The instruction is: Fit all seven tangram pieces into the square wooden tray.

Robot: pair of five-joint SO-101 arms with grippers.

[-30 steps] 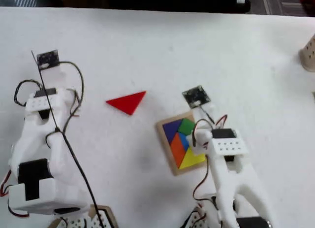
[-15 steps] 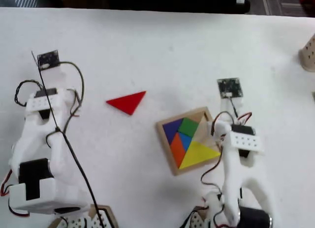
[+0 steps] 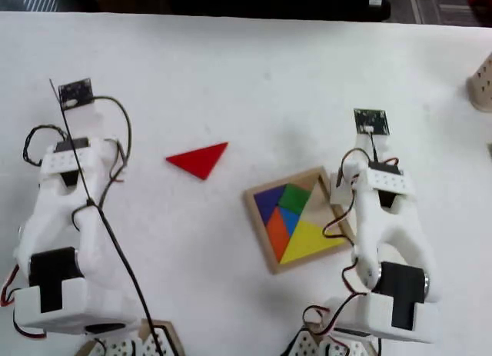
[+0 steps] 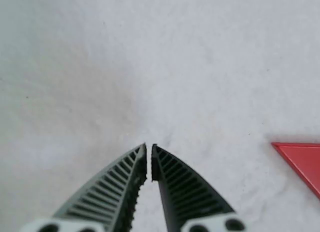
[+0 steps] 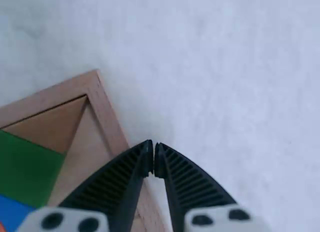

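The red triangle [image 4: 299, 161] is running off the left wrist view's edge, the tray [image 5: 109, 117] is being cropped and partly covered by the right gripper [image 5: 153, 159] in the right wrist view, and a perforated object [image 3: 482, 83] is being cut by the high view's edge.

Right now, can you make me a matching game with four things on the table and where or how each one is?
1. red triangle
2. yellow triangle
3. wooden tray
4. left end effector

A. shut, holding nothing
B. has one unfilled spot
C. alone on the white table
D. lying inside the tray

Pairs: 1-C, 2-D, 3-B, 4-A
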